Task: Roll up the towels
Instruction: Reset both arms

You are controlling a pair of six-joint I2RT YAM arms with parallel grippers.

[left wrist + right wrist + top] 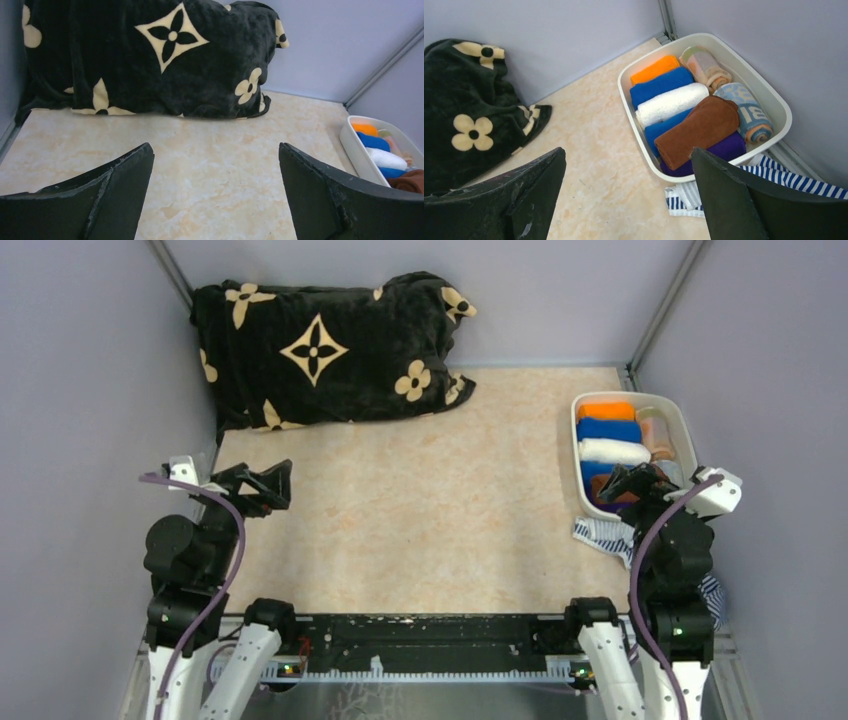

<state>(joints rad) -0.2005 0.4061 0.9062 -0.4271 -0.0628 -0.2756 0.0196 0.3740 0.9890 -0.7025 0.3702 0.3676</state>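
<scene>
Fingers [120, 180] of left gripper [215, 152] and right gripper [627, 155] are set apart, empty. Towels [671, 105] are found rolled in the tub [704, 36], frame right; only withdrawal is judged outstanding.

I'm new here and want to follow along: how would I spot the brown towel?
At the far right corner of the table sits a white tub packed with rolled towels. The brown towel lies on top at the near end, over a blue roll and a purple roll. It is the only brown one.
</scene>
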